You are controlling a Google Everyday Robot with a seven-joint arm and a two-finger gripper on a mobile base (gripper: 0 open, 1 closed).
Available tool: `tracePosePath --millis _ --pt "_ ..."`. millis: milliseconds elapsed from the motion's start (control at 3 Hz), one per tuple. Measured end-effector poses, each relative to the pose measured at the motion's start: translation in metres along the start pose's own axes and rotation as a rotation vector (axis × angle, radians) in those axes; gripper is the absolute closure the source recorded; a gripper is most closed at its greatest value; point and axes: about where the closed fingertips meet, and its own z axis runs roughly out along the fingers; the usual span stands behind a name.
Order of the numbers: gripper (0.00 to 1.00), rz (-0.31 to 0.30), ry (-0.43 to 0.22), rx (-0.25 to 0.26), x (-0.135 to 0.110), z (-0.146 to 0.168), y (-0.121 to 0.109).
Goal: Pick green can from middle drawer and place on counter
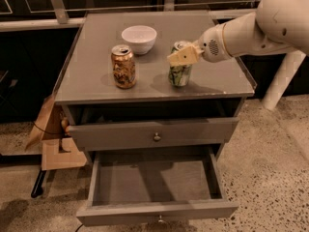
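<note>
Gripper at green can top, upright on counter; grasp cannot tell; label unreadable.

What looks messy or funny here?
Nothing is spilled or tipped. The middle drawer hangs wide open with nothing showing inside, and a cardboard box leans crooked on the floor to its left. The gripper is at the green can, upright on the counter.
</note>
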Motion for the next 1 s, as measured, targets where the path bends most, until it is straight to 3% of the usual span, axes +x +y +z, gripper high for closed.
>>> tracePosePath --millis 667,1000 --pt "0.98 0.026 0.007 -0.008 0.020 0.011 -0.003" --pt "0.76 0.026 0.007 -0.008 0.020 0.011 -0.003"
